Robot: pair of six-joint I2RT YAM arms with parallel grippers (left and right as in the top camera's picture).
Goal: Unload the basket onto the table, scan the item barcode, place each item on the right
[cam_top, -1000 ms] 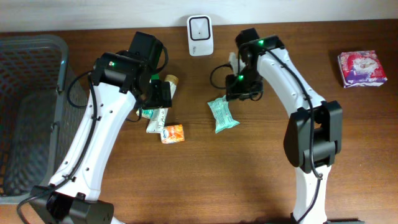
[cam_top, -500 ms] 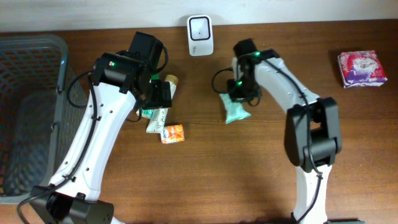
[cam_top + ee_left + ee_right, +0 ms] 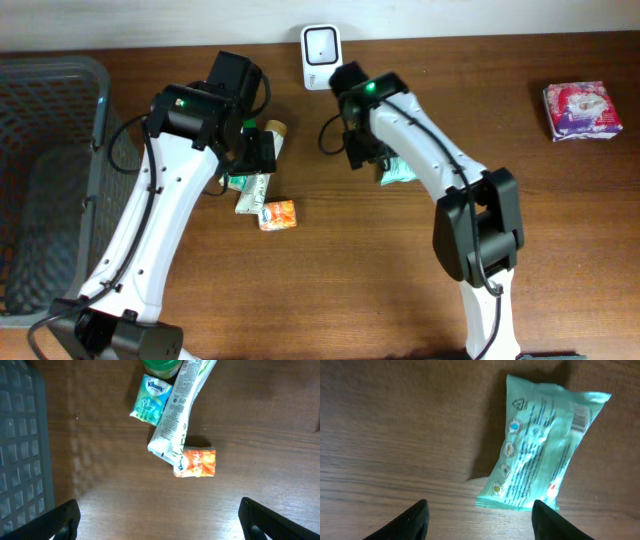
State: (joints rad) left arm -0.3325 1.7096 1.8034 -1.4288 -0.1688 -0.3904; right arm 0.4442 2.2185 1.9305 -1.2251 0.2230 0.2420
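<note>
The green packet (image 3: 540,450) lies flat on the table (image 3: 560,250), near the white scanner (image 3: 322,44), in front of it and a bit to one side. The right gripper (image 3: 480,510) hangs over it, wide, holding nothing. The left gripper (image 3: 159,510) is wide and empty too. I think the scan is not done yet.

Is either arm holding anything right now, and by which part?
Nothing. The left fingers and right fingers are spread open; the green packet lies loose on the table.

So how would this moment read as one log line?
right fingers: open, empty | green packet: on table, barcode showing | left fingers: open, empty
</note>
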